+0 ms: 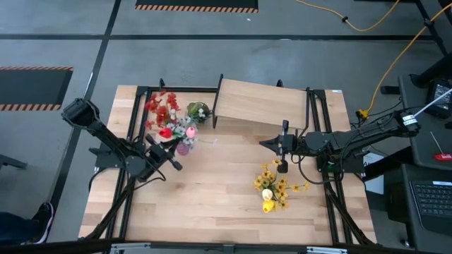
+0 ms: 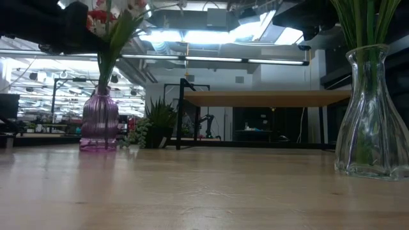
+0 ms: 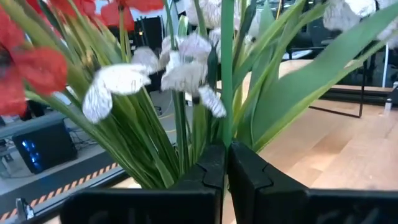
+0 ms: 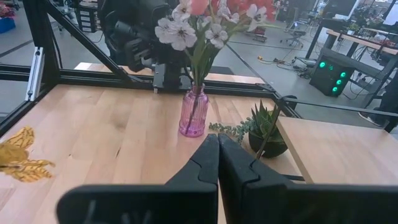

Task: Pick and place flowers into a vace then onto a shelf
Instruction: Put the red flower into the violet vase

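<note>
your left gripper (image 1: 171, 159) sits just beside the pink vase (image 1: 183, 147), its fingers pressed together in the left wrist view, right up against the green stems of the flowers (image 3: 180, 68); you can't tell from here whether a stem is pinched between them. those flowers, white blossoms and red ones, already stand in that vase near the table's far left. the yellow flowers (image 1: 274, 187) stand in the clear vase (image 2: 372, 115) towards the near right. your right gripper (image 1: 281, 145) waits closed and empty just beyond them, near the shelf (image 1: 261, 104). the vase likely goes to the shelf next, so take it low on the neck rather than by the stems. lift it straight up and keep it upright. watch the small potted plant (image 4: 266, 132) beside it.
</note>
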Motion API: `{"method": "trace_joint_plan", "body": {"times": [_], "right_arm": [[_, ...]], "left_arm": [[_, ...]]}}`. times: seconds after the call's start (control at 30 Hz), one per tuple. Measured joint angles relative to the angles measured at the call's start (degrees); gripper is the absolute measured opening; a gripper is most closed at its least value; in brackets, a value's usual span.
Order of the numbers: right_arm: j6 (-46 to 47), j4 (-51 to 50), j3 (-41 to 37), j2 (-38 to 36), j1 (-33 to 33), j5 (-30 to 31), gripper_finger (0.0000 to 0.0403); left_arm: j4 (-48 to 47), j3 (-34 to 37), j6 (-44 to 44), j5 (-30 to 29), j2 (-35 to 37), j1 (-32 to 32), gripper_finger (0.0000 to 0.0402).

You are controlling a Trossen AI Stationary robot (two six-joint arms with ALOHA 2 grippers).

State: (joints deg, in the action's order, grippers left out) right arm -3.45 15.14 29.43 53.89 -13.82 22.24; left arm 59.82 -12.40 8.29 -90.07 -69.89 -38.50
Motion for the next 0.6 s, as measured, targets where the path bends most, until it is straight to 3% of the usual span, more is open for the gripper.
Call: {"method": "trace_joint_plan", "body": {"times": [0.2,0.6], "right_arm": [[0.00,0.00,0.00,0.00,-0.86,0.00,0.0000],[-0.01,0.02,0.00,0.00,-3.67,0.11,0.0000]], "left_arm": [[-9.74,0.00,-10.84,-0.01,0.00,0.00,0.0003],[-16.70,0.00,-17.20,-0.01,0.00,0.00,0.0003]]}}
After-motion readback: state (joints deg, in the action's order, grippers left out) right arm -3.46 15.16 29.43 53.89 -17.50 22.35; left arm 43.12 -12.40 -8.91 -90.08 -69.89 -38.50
